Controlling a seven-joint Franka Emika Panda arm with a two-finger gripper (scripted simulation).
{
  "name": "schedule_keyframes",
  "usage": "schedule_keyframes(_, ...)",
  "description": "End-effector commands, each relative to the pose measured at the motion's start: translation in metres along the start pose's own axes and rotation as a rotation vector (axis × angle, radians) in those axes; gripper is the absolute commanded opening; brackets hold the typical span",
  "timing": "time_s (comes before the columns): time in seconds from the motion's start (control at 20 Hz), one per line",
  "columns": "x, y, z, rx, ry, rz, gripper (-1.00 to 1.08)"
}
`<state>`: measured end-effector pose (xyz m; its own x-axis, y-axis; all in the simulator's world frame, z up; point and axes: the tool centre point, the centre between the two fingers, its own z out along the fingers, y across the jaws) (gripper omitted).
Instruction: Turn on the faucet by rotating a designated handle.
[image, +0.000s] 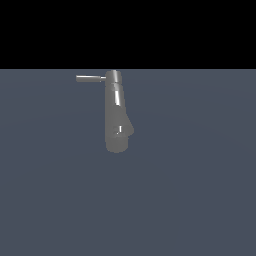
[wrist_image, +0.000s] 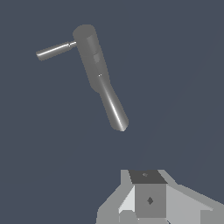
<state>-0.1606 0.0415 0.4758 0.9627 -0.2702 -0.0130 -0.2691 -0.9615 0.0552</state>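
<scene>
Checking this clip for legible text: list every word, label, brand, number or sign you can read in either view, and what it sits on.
None: no readable text in either view.
The faucet and its handle are plain grey metal, with shiny highlights only.
The gripper shows a small dark diamond mark, not a letter or number.
The floor is bare blue-grey.

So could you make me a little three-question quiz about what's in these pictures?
1. True or false: the gripper is touching the handle.
2. In the exterior view, the handle sticks out from the faucet toward that view's: A) left B) right
3. Fill in: the handle joins the faucet at its ___ cap.

Key: 1. false, it is apart from it; 2. A; 3. cylindrical
</scene>
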Motion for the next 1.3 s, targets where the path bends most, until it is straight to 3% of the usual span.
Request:
schedule_keyframes(0.0, 0.013, -0.008, 0.003, -0.007, 0.001, 0.053, -1.00)
schedule_keyframes(1.25, 0.133, -0.093, 0.072, -0.043, 0.011, 0.566, -1.00)
